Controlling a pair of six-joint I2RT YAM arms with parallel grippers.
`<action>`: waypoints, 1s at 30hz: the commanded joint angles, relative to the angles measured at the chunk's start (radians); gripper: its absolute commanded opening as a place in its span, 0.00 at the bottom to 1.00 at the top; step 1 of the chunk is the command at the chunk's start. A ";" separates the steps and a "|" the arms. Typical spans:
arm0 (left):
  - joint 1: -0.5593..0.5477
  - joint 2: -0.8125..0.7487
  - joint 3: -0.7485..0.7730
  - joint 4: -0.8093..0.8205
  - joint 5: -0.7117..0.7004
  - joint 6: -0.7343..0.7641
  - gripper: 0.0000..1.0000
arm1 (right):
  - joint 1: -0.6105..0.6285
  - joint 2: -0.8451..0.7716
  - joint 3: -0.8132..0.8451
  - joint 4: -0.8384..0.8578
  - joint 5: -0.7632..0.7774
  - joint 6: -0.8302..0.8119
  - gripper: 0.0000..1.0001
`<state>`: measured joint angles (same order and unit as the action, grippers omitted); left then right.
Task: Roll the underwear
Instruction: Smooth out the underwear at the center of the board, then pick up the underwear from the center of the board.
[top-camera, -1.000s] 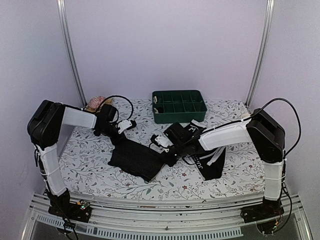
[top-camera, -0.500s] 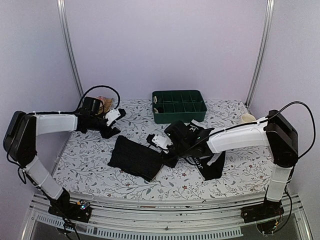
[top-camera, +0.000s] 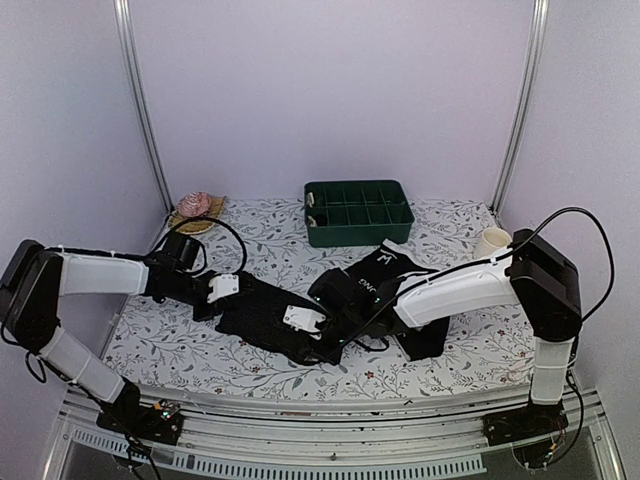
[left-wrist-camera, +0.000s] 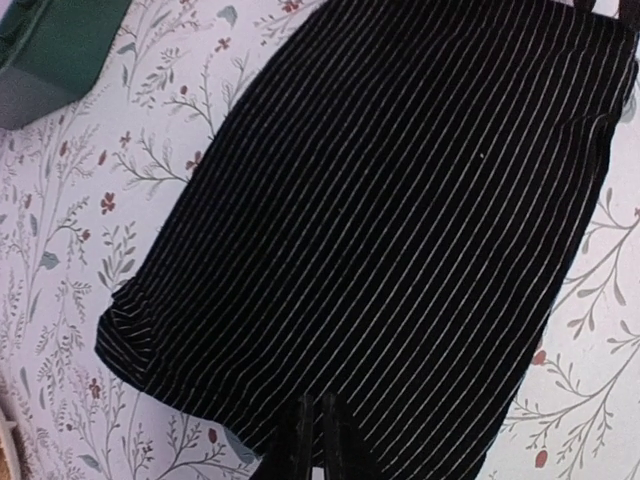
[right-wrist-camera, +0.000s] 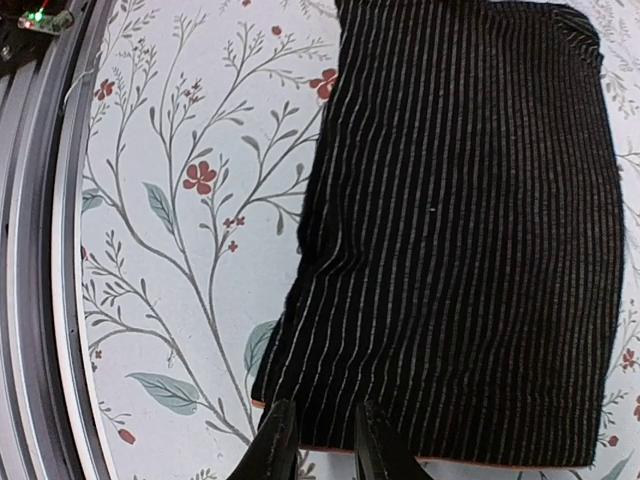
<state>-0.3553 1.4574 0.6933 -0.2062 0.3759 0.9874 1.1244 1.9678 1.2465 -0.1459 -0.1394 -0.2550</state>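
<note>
**Rolling the underwear: two grippers on one pair, plenty of ways to botch it**

Starting at the left gripper (left-wrist-camera: 311, 420): nearly closed, just above the left-hand edge of the striped underwear (left-wrist-camera: 400, 230), apparently holding nothing. Hard to swear to, with black fingers over black cloth. Over to the right gripper (right-wrist-camera: 322, 415): partly open, straddling the near edge of the same pair, not clamped on anything yet, with flat cloth between the fingers.

Moving outward: striped pair laid out flat as a rectangle on the flowered tablecloth (top-camera: 170, 335), left of mid-table, between both arms. Then the other underwear (top-camera: 388, 268), with white lettering, bunched up just to the right and partly under the right arm. Touching the striped pair or only close to it, can't tell. Green tray (top-camera: 358, 225) well behind, out of the way.

Guessing this is the very start of the roll, with nothing rolled so far.

Stuff to worry about:
- Grabbing only the top layer with a shallow bite, then peeling the pair open instead of rolling it.
- Closing the right side late or off the edge, ending up with a lopsided, cone-shaped roll.
- Snagging the lettered pair with the right forearm and hauling it along.
- Pressing too low and catching the tablecloth together with the hem.
</note>
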 joint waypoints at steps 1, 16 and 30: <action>-0.015 0.073 -0.006 0.003 -0.042 0.034 0.08 | 0.026 0.073 0.061 -0.048 -0.025 -0.027 0.21; -0.003 -0.013 -0.055 0.059 -0.091 0.051 0.28 | 0.053 0.009 0.035 -0.047 0.043 -0.066 0.36; 0.022 -0.259 -0.172 0.110 -0.030 0.064 0.42 | 0.186 0.121 0.075 -0.046 0.522 -0.080 0.58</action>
<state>-0.3447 1.2198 0.5598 -0.1081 0.3153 1.0447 1.2953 2.0220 1.2854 -0.1726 0.1757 -0.3485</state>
